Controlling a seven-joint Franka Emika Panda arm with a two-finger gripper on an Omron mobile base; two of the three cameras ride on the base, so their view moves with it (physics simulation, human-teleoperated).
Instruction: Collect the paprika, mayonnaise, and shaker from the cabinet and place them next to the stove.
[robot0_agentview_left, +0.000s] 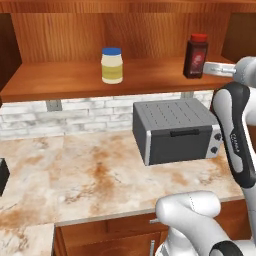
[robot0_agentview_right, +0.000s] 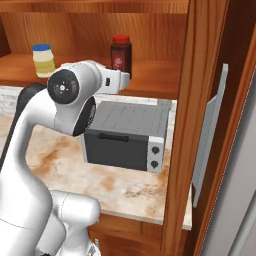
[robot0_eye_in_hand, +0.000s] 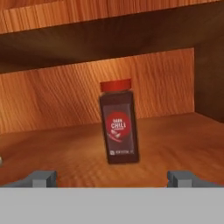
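The paprika (robot0_eye_in_hand: 119, 122), a dark jar with a red lid, stands upright on the cabinet shelf (robot0_eye_in_hand: 175, 140), straight ahead of my gripper (robot0_eye_in_hand: 114, 179). The gripper is open, its fingertips (robot0_eye_in_hand: 41, 178) spread wide on either side with nothing between them, a short way in front of the jar. From the base, the paprika (robot0_agentview_left: 195, 56) (robot0_agentview_right: 121, 54) sits at the shelf's right part with my hand just beside it. Further left on the same shelf stands the mayonnaise (robot0_agentview_left: 112, 65) (robot0_agentview_right: 43, 60), pale with a blue lid. The shaker and the stove are out of view.
A grey toaster oven (robot0_agentview_left: 175, 131) (robot0_agentview_right: 127, 135) stands on the marble counter (robot0_agentview_left: 75, 175) under the shelf. The open cabinet door (robot0_agentview_right: 200, 110) rises close on the right. A dark block (robot0_agentview_left: 2, 175) pokes in at the counter's left edge.
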